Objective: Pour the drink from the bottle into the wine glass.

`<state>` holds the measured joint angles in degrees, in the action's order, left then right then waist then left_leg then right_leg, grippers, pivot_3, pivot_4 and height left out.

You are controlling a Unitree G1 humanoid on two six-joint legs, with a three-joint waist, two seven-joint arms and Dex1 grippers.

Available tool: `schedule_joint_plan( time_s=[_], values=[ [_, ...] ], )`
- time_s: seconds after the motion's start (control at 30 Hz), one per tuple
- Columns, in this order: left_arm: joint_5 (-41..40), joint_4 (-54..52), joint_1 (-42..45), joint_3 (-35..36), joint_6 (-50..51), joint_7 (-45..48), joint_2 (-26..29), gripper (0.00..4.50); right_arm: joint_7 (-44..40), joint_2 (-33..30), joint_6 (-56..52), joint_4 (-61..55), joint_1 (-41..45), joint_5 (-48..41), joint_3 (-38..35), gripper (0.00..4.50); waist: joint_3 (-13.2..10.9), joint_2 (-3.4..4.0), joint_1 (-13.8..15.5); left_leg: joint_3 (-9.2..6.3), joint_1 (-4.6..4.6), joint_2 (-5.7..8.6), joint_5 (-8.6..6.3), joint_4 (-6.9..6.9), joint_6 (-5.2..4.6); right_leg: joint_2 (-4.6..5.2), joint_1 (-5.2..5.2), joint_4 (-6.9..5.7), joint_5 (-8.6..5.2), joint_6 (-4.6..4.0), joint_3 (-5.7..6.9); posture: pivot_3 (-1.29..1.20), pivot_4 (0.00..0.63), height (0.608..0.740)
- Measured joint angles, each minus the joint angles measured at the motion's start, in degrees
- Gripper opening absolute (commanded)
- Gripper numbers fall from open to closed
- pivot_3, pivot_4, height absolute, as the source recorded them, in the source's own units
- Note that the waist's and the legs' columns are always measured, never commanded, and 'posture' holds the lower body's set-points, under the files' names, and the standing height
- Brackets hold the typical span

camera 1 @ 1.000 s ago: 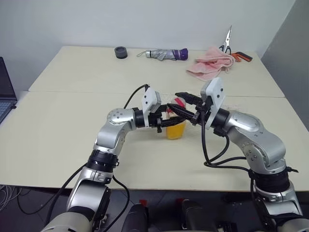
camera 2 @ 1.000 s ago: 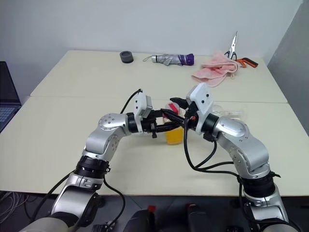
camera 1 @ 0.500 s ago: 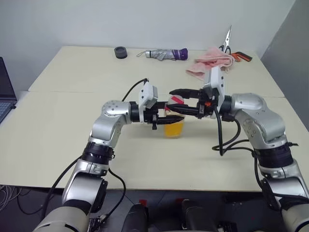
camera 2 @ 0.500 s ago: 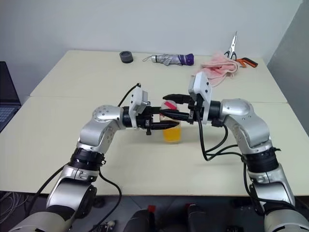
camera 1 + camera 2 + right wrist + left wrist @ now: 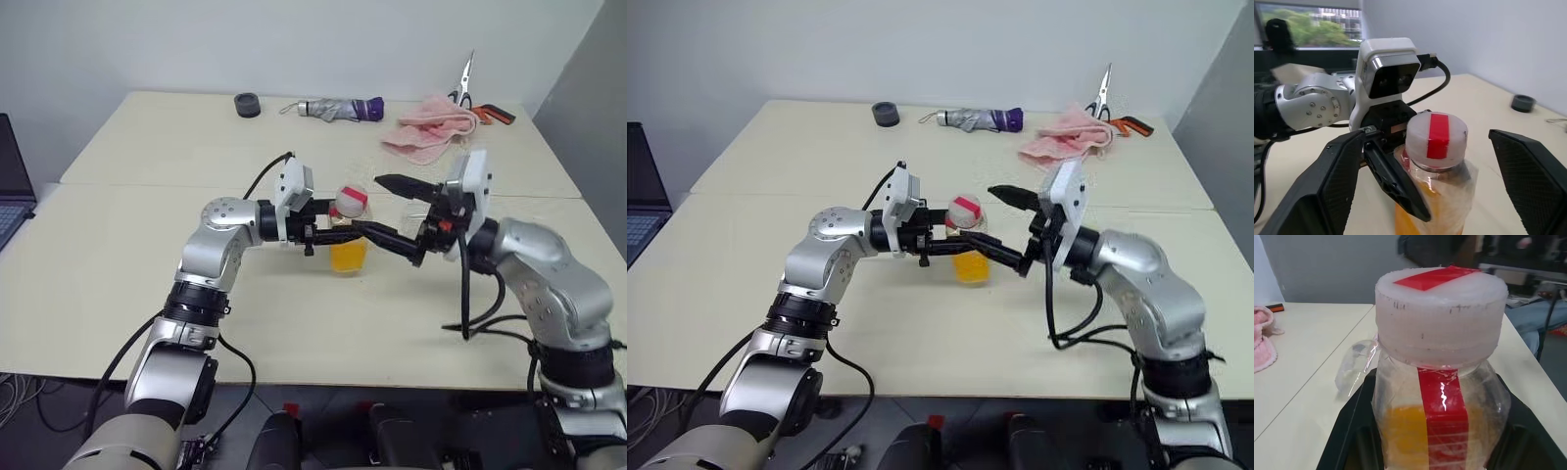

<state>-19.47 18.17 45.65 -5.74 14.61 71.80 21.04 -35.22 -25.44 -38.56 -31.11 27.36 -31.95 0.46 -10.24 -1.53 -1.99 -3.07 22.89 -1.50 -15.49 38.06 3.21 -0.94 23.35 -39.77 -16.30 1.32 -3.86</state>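
The bottle stands upright over the middle of the near table, with its red-and-white cap on. Orange drink fills its lower half. My left gripper reaches in from the left and is shut on the bottle's body. My right gripper comes from the right and is wide open. In the right wrist view its fingers stand apart on either side of the cap, not touching it. A clear glass-like shape lies on the table beyond the bottle. I cannot tell whether it is the wine glass.
On the far table lie a black round object, a folded umbrella, a pink cloth, scissors and an orange-handled tool. A laptop sits at the left edge. A seam separates the two tables.
My right gripper was closed around the cap. It has now opened wide and drawn back a little to the right. The left gripper keeps its hold on the bottle.
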Motion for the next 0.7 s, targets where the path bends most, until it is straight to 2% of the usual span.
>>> schedule_joint_plan(
  time_s=[0.13, 0.2, 0.37, 0.57, 0.67, 0.7],
  values=[
    [0.1, 2.5, 0.6, 0.0, -0.1, -0.1, -0.3, 1.94, 13.3, 5.2, -2.2, -3.1, -0.1, 8.5, 4.5, 4.30, 0.0, 0.00, -0.1, -0.03, -0.06, -0.01, 0.02, 0.03, 0.02, -0.11, 0.01, -0.15, -0.02, -0.01, 0.02, 0.00, 0.150, 0.740],
    [0.2, 3.2, 1.2, 0.0, -0.2, -0.1, -0.8, 1.94, 16.9, 7.1, -2.2, -3.6, -0.2, 11.4, 7.0, 4.30, 0.0, 0.00, 0.0, -0.02, -0.05, 0.00, 0.02, 0.03, 0.03, -0.13, 0.02, -0.14, -0.02, -0.02, 0.02, 0.00, 0.150, 0.740],
    [0.5, 4.6, 2.2, 0.0, -1.5, 0.1, -1.1, 1.94, 20.5, 8.8, -1.6, -2.8, -1.2, 17.2, 11.7, 4.30, 0.0, 0.00, 0.0, 0.01, -0.01, 0.02, 0.02, 0.02, 0.02, -0.07, 0.03, -0.08, -0.02, -0.03, -0.01, 0.00, 0.150, 0.740],
    [0.8, 4.8, 2.2, -0.2, -2.6, 0.2, -1.1, 1.94, 21.7, 13.2, 0.3, -1.0, -1.1, 17.4, 11.5, 4.30, 0.0, 0.00, 0.0, 0.00, 0.00, 0.01, 0.02, 0.01, 0.02, -0.08, 0.06, -0.10, -0.03, -0.04, 0.01, 0.00, 0.150, 0.740],
    [0.9, 4.8, 2.2, -0.2, -2.7, 0.2, -1.1, 1.94, 21.6, 13.7, 1.4, 0.1, -1.0, 17.5, 10.9, 3.68, 0.0, 0.00, 0.0, 0.00, 0.00, 0.01, 0.02, 0.01, 0.02, -0.08, 0.06, -0.10, -0.03, -0.04, 0.01, 0.00, 0.150, 0.740],
    [1.0, 4.8, 2.2, -0.2, -2.7, 0.2, -1.0, 1.94, 21.6, 13.8, 1.8, 0.2, -1.0, 17.5, 10.6, 3.35, 0.0, 0.00, 0.0, 0.00, 0.00, 0.01, 0.02, 0.01, 0.02, -0.08, 0.06, -0.10, -0.03, -0.04, 0.01, 0.00, 0.150, 0.740]
  ],
)
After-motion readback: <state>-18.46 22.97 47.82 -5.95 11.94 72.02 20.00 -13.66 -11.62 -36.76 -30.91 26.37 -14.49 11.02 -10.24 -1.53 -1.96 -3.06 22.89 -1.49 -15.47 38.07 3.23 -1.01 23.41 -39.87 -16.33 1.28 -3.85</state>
